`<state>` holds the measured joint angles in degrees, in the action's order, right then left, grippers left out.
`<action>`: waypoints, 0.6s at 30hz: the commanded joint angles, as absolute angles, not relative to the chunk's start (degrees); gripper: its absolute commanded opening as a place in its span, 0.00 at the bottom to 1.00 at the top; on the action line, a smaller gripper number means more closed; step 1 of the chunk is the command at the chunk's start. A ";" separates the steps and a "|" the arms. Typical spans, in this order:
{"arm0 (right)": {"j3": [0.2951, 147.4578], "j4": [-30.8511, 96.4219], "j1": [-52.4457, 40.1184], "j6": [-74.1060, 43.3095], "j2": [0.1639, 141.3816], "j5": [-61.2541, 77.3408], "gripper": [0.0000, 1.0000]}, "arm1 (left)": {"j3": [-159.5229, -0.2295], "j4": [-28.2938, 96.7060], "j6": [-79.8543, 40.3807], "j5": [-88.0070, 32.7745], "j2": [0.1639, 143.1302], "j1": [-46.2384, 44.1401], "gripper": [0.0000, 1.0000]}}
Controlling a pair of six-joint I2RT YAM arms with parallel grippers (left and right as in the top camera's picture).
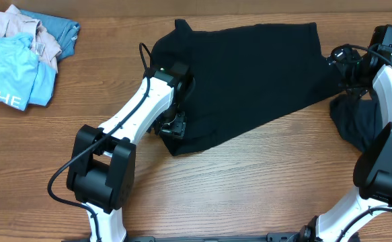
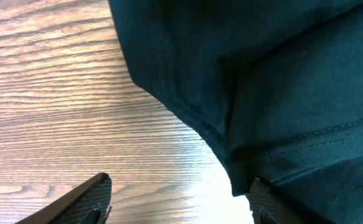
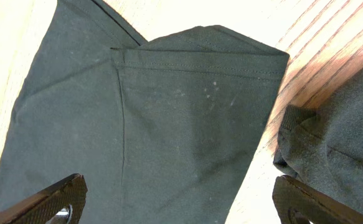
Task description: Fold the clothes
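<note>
On the wood-grain surface, we are judging the black T-shirt limp and light, best pinched at its hem, with left end effector and right end effector both gaping empty.

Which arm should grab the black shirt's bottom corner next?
Left, probably. The left gripper hangs right at that corner of the black T-shirt, jaws open; the right gripper is at the far side.

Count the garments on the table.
5: black T-shirt at centre; dark slate-blue one at the right edge; light-blue lettered, beige and teal piled top left. More may hide underneath.
</note>
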<state>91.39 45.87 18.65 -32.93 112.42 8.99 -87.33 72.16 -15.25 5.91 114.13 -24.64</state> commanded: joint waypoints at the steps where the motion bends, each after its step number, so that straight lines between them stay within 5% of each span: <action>1: 92.71 45.39 18.72 -32.53 110.26 9.04 1.00 | -86.61 72.40 -14.52 4.40 113.91 -24.77 0.72; 10: 92.71 45.19 18.72 -32.49 110.26 8.71 1.00 | -86.61 74.35 -12.82 2.35 113.91 -24.88 0.63; 18: 92.71 45.15 18.72 -32.51 110.26 8.38 1.00 | -86.15 72.03 -12.38 2.94 114.10 -25.96 0.70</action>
